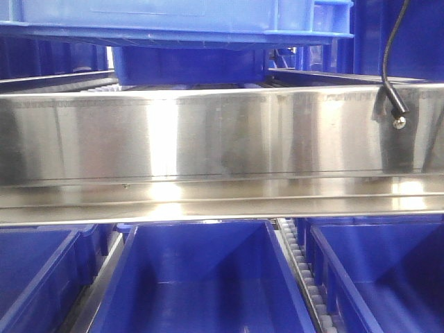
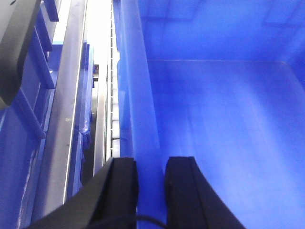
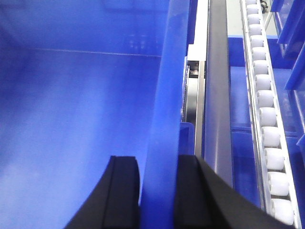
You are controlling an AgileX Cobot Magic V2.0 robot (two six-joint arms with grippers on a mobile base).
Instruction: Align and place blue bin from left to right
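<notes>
The blue bin (image 1: 173,21) fills the top of the front view, seen very close from below its thick rim. Neither gripper shows there. In the left wrist view my left gripper (image 2: 151,167) straddles the bin's left wall (image 2: 140,105), one black finger outside and one inside, shut on it. The bin's bare floor (image 2: 228,119) spreads to the right. My right gripper (image 3: 158,164) clamps the bin's right wall (image 3: 169,95) in the same way, with the inside of the bin (image 3: 76,109) to its left.
A wide steel rail (image 1: 222,139) crosses the front view, with a black cable (image 1: 388,76) hanging at its right. Below it stand three open blue crates (image 1: 201,284). Roller tracks (image 3: 264,119) and steel rails (image 2: 71,119) run beside the bin. Another blue crate (image 1: 187,66) sits behind.
</notes>
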